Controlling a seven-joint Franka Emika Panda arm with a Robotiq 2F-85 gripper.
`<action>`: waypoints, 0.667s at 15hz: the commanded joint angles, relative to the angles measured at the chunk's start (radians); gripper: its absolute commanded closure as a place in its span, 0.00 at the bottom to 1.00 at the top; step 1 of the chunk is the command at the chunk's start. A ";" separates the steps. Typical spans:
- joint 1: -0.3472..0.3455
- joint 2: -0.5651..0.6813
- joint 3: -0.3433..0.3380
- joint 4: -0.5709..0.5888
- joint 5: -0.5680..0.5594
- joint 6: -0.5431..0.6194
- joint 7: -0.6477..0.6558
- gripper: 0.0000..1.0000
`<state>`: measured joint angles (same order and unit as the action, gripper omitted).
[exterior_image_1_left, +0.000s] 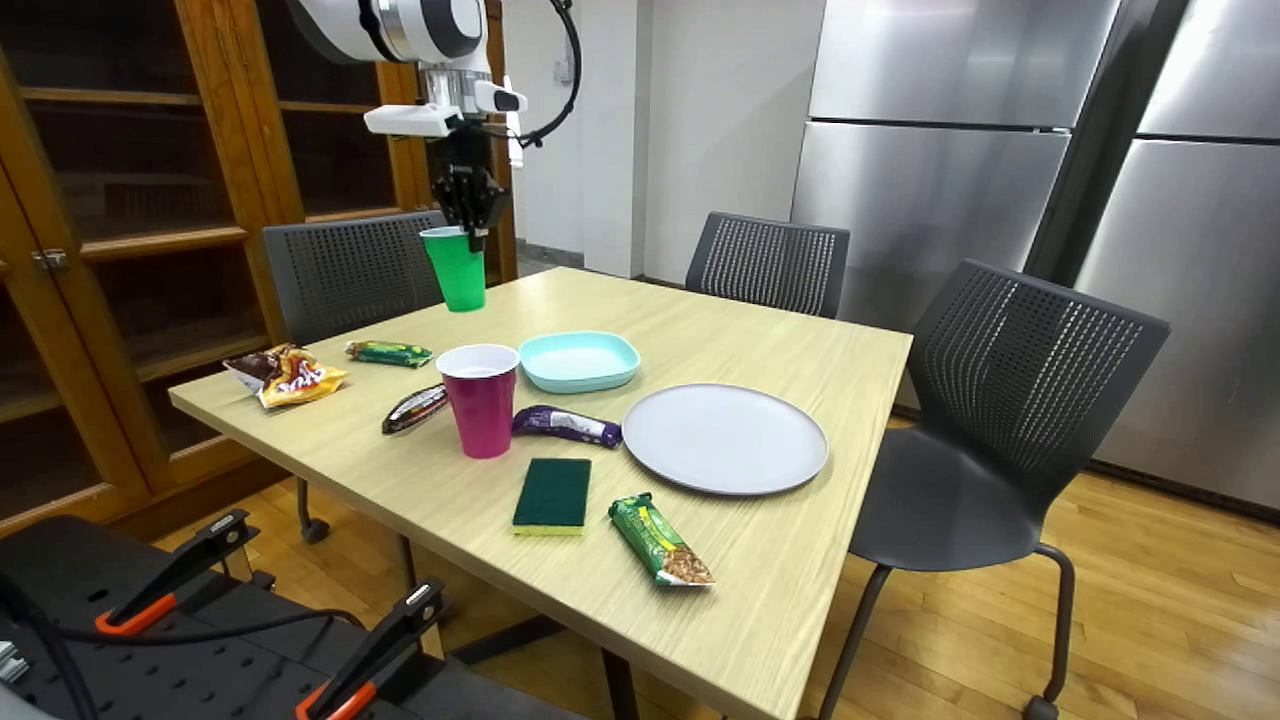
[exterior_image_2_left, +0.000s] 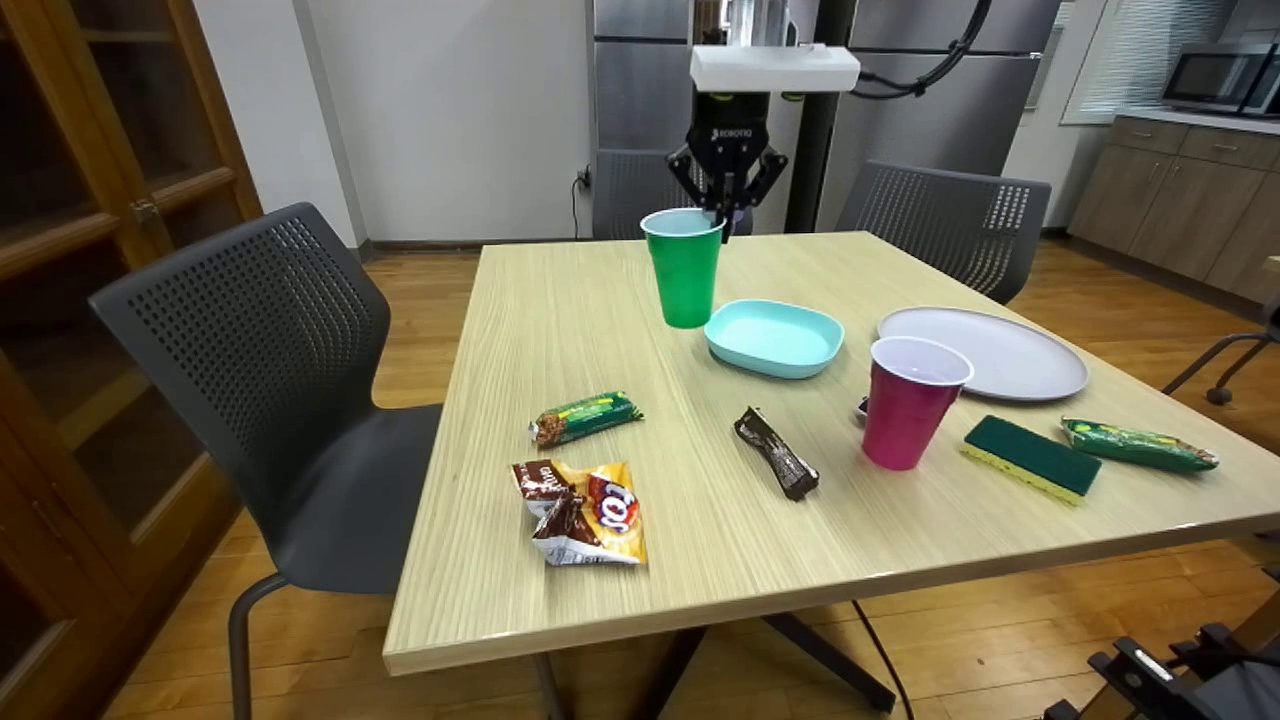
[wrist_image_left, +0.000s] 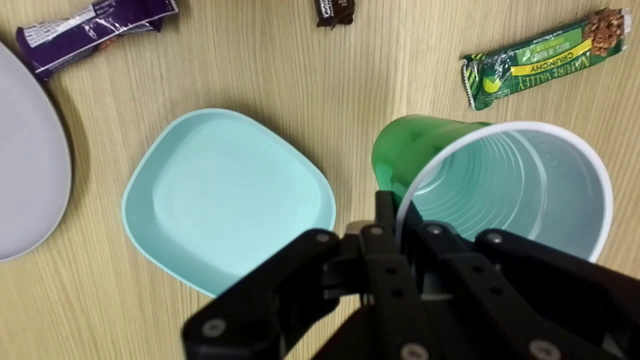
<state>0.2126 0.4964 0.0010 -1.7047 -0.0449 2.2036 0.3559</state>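
Green cup (exterior_image_2_left: 685, 280), nearly upright, has its rim pinched in the gripper (wrist_image_left: 399, 212); a turquoise dish (wrist_image_left: 230, 195) and a snack bar (wrist_image_left: 542, 65) lie near it.

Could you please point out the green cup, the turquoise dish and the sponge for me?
Green cup (exterior_image_2_left: 685, 275): in an exterior view, on the outer side wall.
Turquoise dish (wrist_image_left: 227, 200): in the wrist view, on the bare inside bottom.
Sponge (exterior_image_1_left: 553, 491): in an exterior view, on its dark green top.
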 joint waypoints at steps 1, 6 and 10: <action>-0.040 -0.125 0.025 -0.084 0.023 -0.044 -0.093 0.99; -0.089 -0.229 0.012 -0.158 0.043 -0.043 -0.153 0.99; -0.143 -0.297 -0.003 -0.226 0.063 -0.027 -0.157 0.99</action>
<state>0.1103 0.2806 -0.0019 -1.8501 -0.0185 2.1741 0.2296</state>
